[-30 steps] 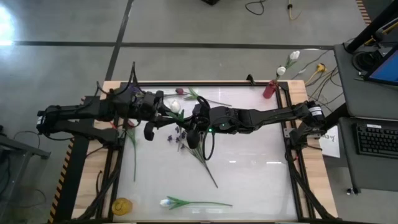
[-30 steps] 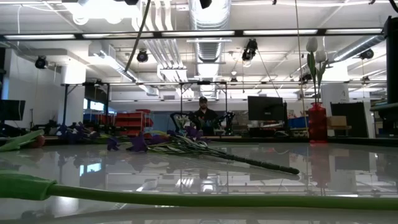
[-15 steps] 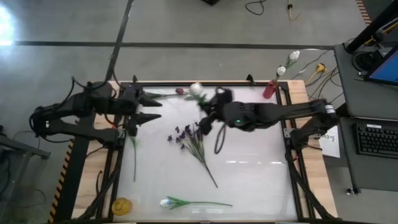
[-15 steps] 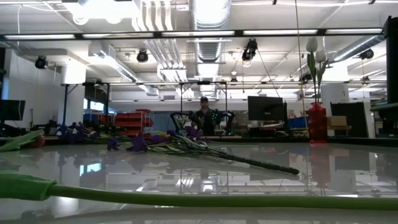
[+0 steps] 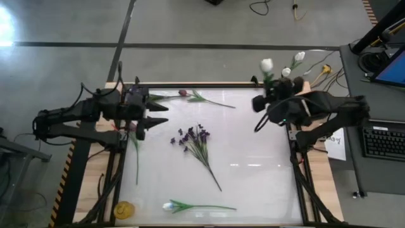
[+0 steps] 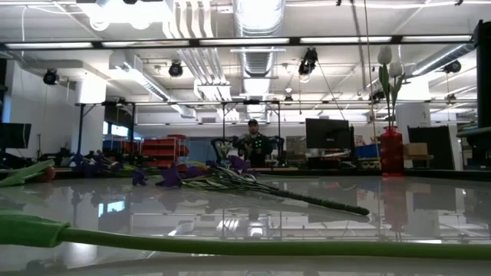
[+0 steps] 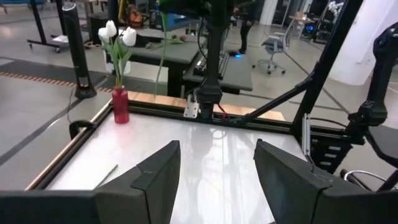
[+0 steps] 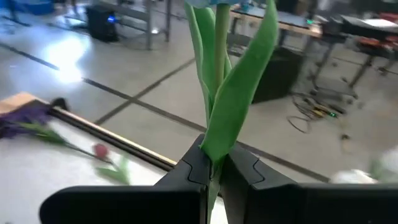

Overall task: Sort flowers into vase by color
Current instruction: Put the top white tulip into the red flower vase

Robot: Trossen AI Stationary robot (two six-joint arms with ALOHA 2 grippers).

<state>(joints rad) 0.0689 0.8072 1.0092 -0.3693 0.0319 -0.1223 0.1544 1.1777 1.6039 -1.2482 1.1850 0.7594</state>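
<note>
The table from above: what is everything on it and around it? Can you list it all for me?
Red vase: one, red, far right corner of the table, with two white tulips in it.
White tulip in the air: one, white bud on a green stem, held near the red vase.
White tulip lying down: one, near edge of the table.
Purple sprays: two bunches, purple blossoms, middle and far left corner of the table.
Pink-red buds: two, far edge and left side of the table.
Green stem: one, left side of the table.
Yellow thing: one, near left corner; I cannot tell what it is.
Person: one, far behind the table in the low view.
Left gripper: open, over the table's left side.
Right gripper: shut on the tulip's stem.
</note>
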